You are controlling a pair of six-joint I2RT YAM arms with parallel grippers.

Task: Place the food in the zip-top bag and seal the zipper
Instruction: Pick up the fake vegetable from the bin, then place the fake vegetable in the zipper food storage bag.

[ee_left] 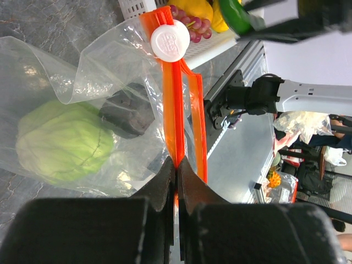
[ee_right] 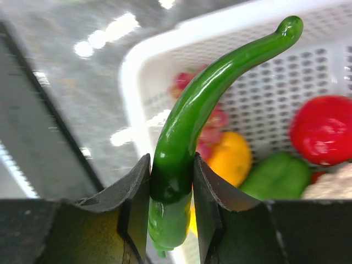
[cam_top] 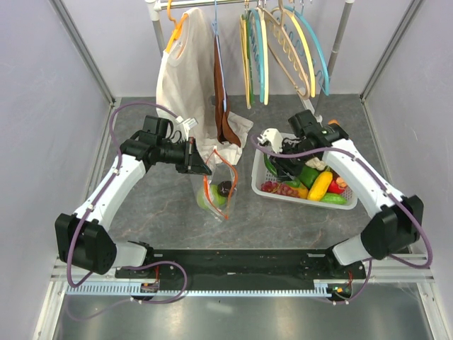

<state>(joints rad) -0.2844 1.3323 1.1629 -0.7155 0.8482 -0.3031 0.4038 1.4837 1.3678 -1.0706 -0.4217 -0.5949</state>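
My left gripper (cam_top: 203,165) is shut on the orange-red zipper (ee_left: 175,110) and holds the mouth of the clear zip-top bag (cam_top: 216,197) up off the table. A white slider (ee_left: 169,42) sits at the zipper's far end. Inside the bag (ee_left: 44,71) lie a pale green cabbage-like toy (ee_left: 63,143) and a dark object (ee_left: 126,113). My right gripper (ee_right: 171,181) is shut on a long, curved green pepper (ee_right: 192,110) above the left end of the white basket (ee_right: 132,71). The right gripper (cam_top: 282,161) is well to the right of the bag.
The basket (cam_top: 258,185) holds a red round toy (ee_right: 322,129), a yellow one (ee_right: 231,159), a green one (ee_right: 278,176) and purple grapes (ee_right: 217,118). A white garment (cam_top: 180,78) and coloured hangers (cam_top: 283,42) hang on a rail at the back.
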